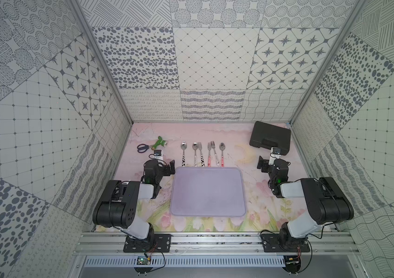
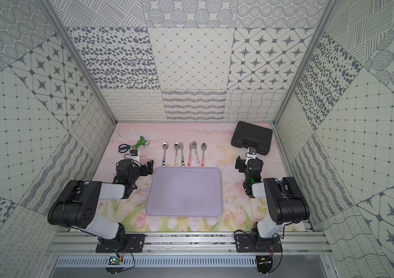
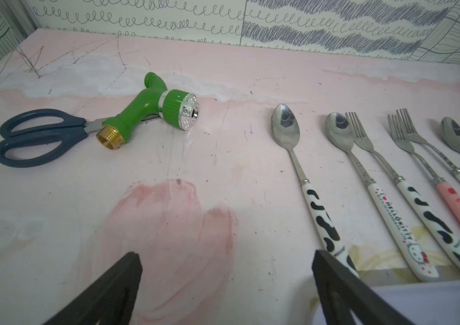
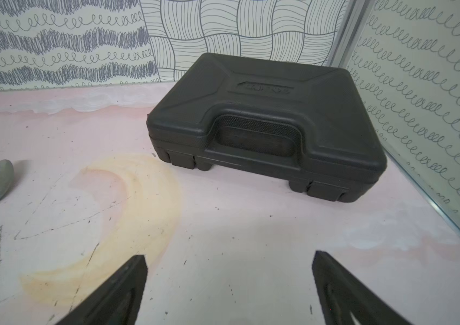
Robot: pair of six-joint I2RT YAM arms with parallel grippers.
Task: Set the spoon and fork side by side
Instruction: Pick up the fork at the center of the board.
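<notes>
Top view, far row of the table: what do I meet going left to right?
scissors, green nozzle, cow-pattern spoon, white-handled spoon, cow-pattern fork, pink-handled fork, white-handled fork, rightmost spoon, black case

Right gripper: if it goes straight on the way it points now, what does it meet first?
Probably the black case: it lies dead ahead of the open right gripper, with only table between. How far off is unclear.

Lab booth: patterned wall panels (image 1: 214, 57)
</notes>
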